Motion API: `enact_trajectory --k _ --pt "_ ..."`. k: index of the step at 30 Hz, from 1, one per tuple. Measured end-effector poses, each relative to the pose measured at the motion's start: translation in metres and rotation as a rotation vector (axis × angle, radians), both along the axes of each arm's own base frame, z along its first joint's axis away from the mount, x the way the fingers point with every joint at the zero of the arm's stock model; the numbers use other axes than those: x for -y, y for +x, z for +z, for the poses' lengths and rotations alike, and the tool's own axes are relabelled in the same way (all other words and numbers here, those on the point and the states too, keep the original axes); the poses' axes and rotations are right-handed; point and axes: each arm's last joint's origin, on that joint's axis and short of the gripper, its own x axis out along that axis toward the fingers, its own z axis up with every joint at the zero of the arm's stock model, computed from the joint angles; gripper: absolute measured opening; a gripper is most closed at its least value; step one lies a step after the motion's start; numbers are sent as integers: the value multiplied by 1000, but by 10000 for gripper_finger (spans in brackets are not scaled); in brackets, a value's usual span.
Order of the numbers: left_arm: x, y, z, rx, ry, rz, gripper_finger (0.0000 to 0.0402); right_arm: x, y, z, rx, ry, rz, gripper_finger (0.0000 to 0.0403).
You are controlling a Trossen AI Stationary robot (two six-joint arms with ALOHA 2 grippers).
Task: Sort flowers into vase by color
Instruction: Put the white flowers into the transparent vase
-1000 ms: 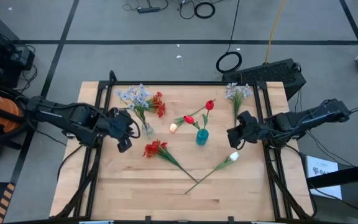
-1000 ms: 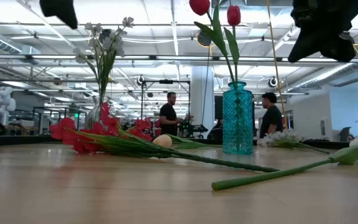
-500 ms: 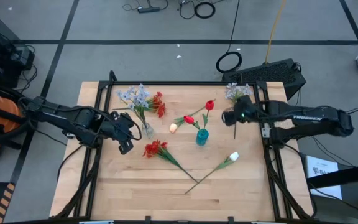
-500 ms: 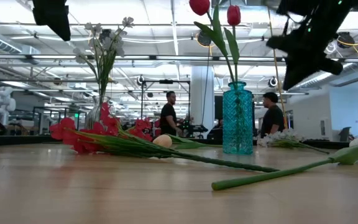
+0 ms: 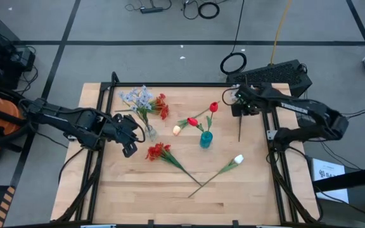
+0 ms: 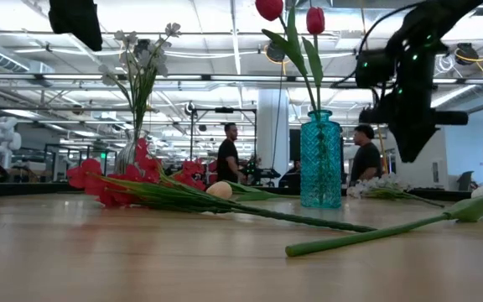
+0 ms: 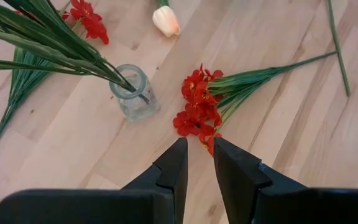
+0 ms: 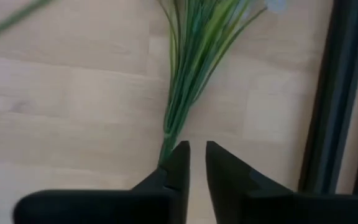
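Wooden table [image 5: 132, 190], near edge bare; white-bud flower [image 5: 224, 167] and red cluster [image 5: 159, 152] lie loose mid-table. Left gripper [image 7: 196, 163], fingers nearly together and holding nothing, hovers just short of that cluster, stem running away from it. Farther back, right gripper [image 8: 193, 163], fingers narrowly parted, sits over the blue-white spray [image 8: 188, 74] at its stem end, near the table's black frame [image 8: 344, 93]; tight room there. Teal vase [image 5: 206, 139] is between the arms.

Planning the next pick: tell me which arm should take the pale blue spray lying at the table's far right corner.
Right. The right claw hovers directly over that pale blue spray, whose stems show just past its fingers in the wrist view; the left claw waits by the clear vase.
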Motion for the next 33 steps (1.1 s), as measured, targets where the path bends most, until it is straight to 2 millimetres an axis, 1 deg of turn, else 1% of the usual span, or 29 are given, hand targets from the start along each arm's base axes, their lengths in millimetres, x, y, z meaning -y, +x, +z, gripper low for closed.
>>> enact_trajectory --k 5,12,15,18,20,22,24,26,28,30,31,33 --pt "0 0 0 2 7 4 83 14 5 -19 -68 36 -1 97" --pt "0 0 0 4 13 7 83 27 16 -40 -74 68 21 172" --pt "0 0 0 5 12 8 83 31 18 -51 -102 95 21 193" --pt "0 1 0 12 10 8 83 33 20 -65 -134 146 40 199" --pt "0 2 1 24 8 8 83 32 20 -75 -126 171 55 194" --pt "0 3 2 38 4 9 83 29 18 -84 -97 183 41 181" --pt "0 3 2 37 4 8 83 25 16 -90 -66 175 26 158" --pt "0 3 2 39 4 8 83 21 13 -89 -56 162 28 124" --pt "0 3 2 40 7 10 83 16 11 -83 -58 130 43 79" --pt "0 3 2 40 8 10 83 12 6 -72 -38 92 50 30" --pt "0 3 2 43 8 10 83 9 3 -66 -23 84 47 17" --pt "1 5 3 66 6 13 83 3 -3 -48 25 32 45 15"
